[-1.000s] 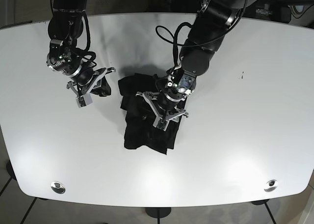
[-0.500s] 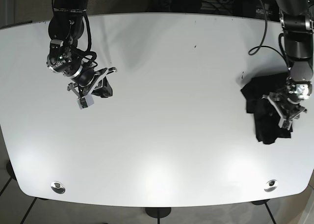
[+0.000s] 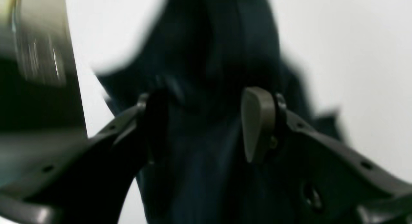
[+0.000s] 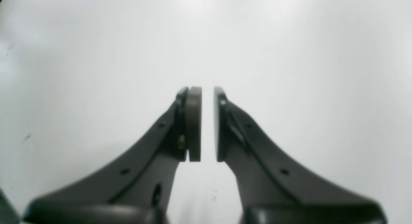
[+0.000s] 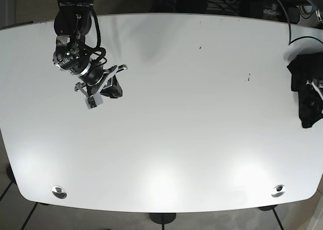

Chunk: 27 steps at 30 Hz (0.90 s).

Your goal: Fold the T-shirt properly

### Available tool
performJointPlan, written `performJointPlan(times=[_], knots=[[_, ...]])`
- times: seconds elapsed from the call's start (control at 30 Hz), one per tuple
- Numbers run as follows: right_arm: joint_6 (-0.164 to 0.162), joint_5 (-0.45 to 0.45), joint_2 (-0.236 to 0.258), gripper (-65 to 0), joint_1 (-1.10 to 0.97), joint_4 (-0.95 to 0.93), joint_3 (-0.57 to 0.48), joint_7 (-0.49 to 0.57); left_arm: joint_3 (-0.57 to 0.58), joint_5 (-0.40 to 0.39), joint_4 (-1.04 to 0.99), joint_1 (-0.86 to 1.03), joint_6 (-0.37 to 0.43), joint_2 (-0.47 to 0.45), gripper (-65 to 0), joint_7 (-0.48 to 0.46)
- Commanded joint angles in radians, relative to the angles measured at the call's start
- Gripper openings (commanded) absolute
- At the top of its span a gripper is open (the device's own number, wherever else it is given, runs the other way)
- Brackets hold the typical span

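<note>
The dark T-shirt hangs bunched at the far right edge of the base view, just inside the white table's right rim. My left gripper is part open on the T-shirt; dark cloth fills the space between its fingers, and the view is blurred. In the base view only a sliver of that gripper shows at the frame's edge. My right gripper is shut with a thin gap and nothing between its pads, over bare table. It hovers at the table's left, far from the shirt.
Two round metal fittings sit near the table's front edge. A small dark mark lies on the right part of the surface. The table's right rim runs just beside the shirt.
My left gripper has swept the T-shirt from the table's middle to the far right edge, partly out of the base view. The right arm has shifted slightly rightward and up.
</note>
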Motion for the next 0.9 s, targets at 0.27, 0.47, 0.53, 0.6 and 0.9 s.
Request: performJointPlan(times=[0.27, 0.47, 0.53, 0.6, 0.9], knots=[[-0.002, -0.221, 0.010, -59.3, -0.094, 0.013, 0.009, 0.250, -0.027, 0.080, 0.343, 0.067, 0.000, 0.198, -31.9, -0.011], [0.006, -0.218, -0.004, -59.3, -0.208, 0.067, 0.117, 0.338, -0.234, 0.249, 0.753, 0.368, 0.026, 0.436, -31.9, -0.011], [-0.001, -0.218, -0.004, -59.3, -0.263, 0.050, 0.117, 0.453, -0.262, 0.295, 0.830, 0.455, 0.105, 0.554, -31.9, -0.014], [-0.002, -0.219, -0.004, -59.3, -0.318, 0.039, 0.117, 0.565, -0.262, 0.295, 0.883, 0.538, 0.193, 0.643, -35.3, -0.017], [-0.002, -0.213, -0.005, -59.5, -0.608, 0.019, 0.117, 0.864, -0.263, 0.292, 0.994, 0.980, 0.340, 0.918, -41.8, -0.198]])
